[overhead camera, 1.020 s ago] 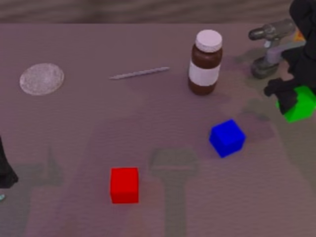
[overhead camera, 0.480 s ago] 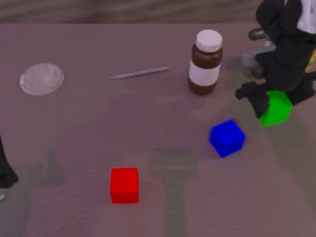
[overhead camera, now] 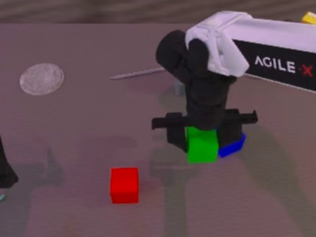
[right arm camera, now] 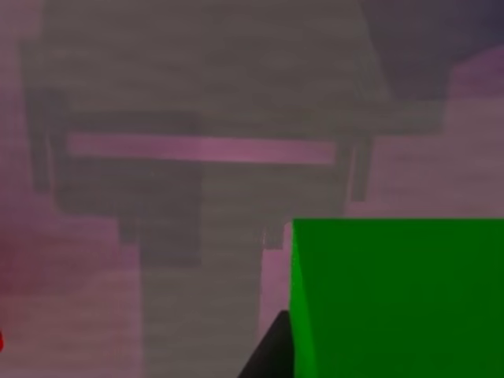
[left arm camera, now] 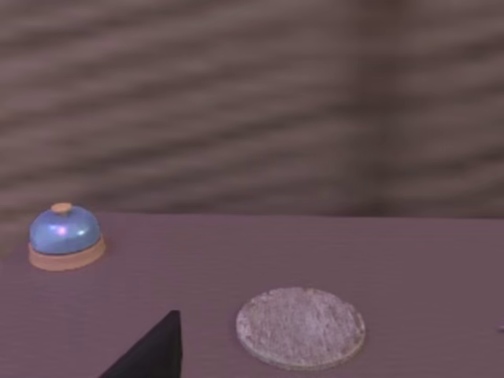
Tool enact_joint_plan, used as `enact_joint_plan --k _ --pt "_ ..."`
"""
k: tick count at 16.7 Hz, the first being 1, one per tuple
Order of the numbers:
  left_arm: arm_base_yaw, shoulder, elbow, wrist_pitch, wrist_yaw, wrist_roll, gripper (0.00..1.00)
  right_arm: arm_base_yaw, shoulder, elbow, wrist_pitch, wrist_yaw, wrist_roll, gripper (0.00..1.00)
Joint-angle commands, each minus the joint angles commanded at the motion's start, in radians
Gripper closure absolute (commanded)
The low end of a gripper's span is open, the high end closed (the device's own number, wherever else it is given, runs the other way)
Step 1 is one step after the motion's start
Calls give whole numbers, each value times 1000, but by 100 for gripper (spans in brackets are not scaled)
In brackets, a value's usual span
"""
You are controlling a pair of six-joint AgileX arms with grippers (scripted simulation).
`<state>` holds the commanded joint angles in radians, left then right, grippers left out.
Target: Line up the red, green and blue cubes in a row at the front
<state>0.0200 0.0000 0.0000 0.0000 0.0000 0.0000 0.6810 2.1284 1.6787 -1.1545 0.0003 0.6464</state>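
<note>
My right gripper (overhead camera: 202, 140) hangs over the middle of the table, shut on the green cube (overhead camera: 202, 146). In the right wrist view the green cube (right arm camera: 394, 299) fills the lower corner, with one dark fingertip (right arm camera: 272, 356) against its side. The blue cube (overhead camera: 233, 143) sits just to the right of the green one, mostly hidden under the gripper. Alone at the front, left of the held cube, lies the red cube (overhead camera: 124, 184). My left arm (overhead camera: 5, 173) is parked at the table's left edge.
A round grey disc (overhead camera: 42, 78) lies at the back left, also in the left wrist view (left arm camera: 301, 327). A thin stick (overhead camera: 138, 73) lies behind the right arm. A blue bell (left arm camera: 65, 236) stands farther off. The right arm covers the table's middle right.
My right arm has swung from the back right toward the front middle, carrying the green cube to just left of the blue cube. The brown jar is now hidden by the arm.
</note>
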Motion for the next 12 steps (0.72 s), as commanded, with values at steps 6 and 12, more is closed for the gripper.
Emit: enact_joint_plan --k 6,12 --pt "0 0 0 0 0 0 0 176 -50 -21 8 5 224 100" --pt "0 0 0 0 0 0 0 176 -41 -31 26 3 224 100"
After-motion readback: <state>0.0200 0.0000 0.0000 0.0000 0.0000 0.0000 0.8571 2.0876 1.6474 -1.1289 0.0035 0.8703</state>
